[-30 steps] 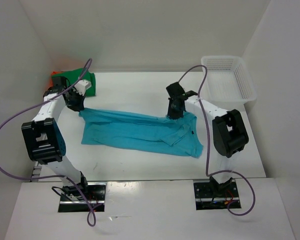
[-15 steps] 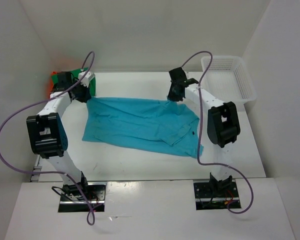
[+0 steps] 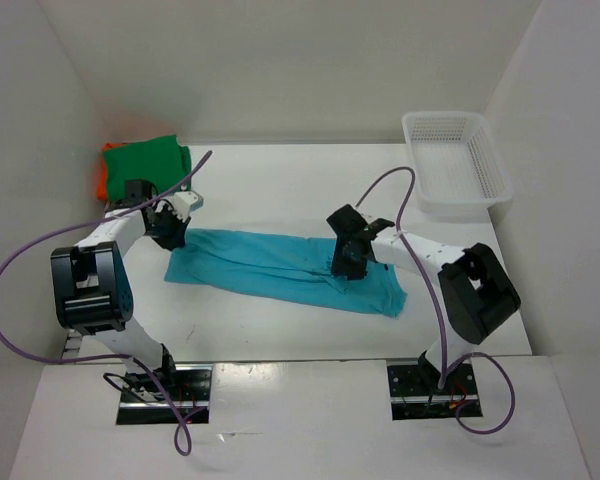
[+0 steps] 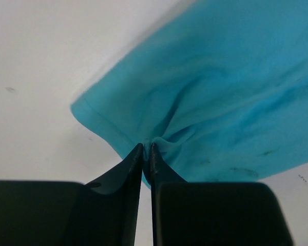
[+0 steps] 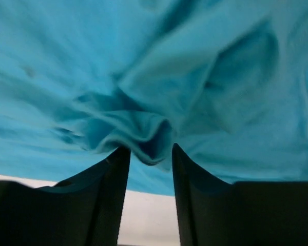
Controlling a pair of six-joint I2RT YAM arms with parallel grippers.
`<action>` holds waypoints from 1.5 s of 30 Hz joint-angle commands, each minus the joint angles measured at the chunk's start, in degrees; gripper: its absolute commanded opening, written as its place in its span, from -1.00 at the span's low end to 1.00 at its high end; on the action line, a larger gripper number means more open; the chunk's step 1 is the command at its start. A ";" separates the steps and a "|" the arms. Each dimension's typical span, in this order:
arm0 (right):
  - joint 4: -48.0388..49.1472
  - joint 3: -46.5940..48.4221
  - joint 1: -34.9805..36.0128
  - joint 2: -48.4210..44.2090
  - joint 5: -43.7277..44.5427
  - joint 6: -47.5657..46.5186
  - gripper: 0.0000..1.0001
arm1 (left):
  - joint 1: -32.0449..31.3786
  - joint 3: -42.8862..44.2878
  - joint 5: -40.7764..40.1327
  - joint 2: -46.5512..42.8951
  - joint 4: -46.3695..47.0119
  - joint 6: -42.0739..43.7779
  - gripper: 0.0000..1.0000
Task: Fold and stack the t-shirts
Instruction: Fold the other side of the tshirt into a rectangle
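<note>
The orange t-shirt (image 3: pixel 102 180) is mostly hidden. Only a strip of it shows at the upper left of the top view, under and beside the green t-shirt (image 3: pixel 150 160), which lies on it against the left wall. How the orange one is folded cannot be made out.

The turquoise t-shirt (image 3: pixel 270 268) lies as a long crumpled band across the middle of the surface (image 3: pixel 280 190), slanting from left of centre down towards the right. Its sleeves and collar are lost in the folds, and the right arm covers part of its upper edge.

The left gripper (image 3: pixel 170 228) sits at the band's upper left corner. In the left wrist view its jaws leave only a thin slit and pinch a pucker of turquoise cloth at the tips, with the hem curling away to the left.

The right gripper (image 3: pixel 345 262) is low over the band, right of centre. In the right wrist view its jaws stand parted, and a bunched fold lies loose between them. Cloth fills nearly that whole frame, leaving only a sliver of surface at the bottom.

The white mesh basket (image 3: pixel 455 160) stands at the upper right corner, well apart from the band. Bare surface runs above the band between the green t-shirt and the basket. A narrower bare strip lies below the band, towards the near edge.
</note>
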 commanded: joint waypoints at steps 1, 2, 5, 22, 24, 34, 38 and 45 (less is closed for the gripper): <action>0.30 -2.73 -0.35 -6.11 -2.28 3.52 -0.11 | -0.13 -2.12 -1.69 -1.68 -0.28 4.81 -0.67; -1.36 -2.73 -0.35 -7.78 -1.75 3.52 -0.01 | -0.13 -2.82 -2.38 -1.68 -0.28 4.81 -0.63; -4.96 -0.02 -0.35 -14.11 3.67 2.12 0.06 | -0.13 -2.82 -2.39 -2.21 -0.28 5.43 -0.60; -4.10 8.61 -6.77 5.82 -3.47 -1.05 0.31 | -0.13 -2.30 -2.48 -2.74 -1.33 2.18 -0.58; -3.31 7.91 -6.77 6.43 -5.78 -1.05 0.31 | -0.13 -2.30 -2.48 -2.74 -1.86 2.18 -0.58; -4.09 2.63 -7.29 4.78 -10.72 -1.05 -1.00 | -0.13 -1.68 -2.48 -2.74 -3.00 1.57 -0.71; -7.17 6.93 -9.84 3.01 -6.77 -3.50 -1.00 | -0.13 2.60 -1.96 -3.26 -3.00 0.33 -0.91; -12.89 15.90 -14.76 6.09 -8.06 -10.01 -0.66 | -2.23 11.32 -2.47 -2.21 -0.63 -3.27 -1.00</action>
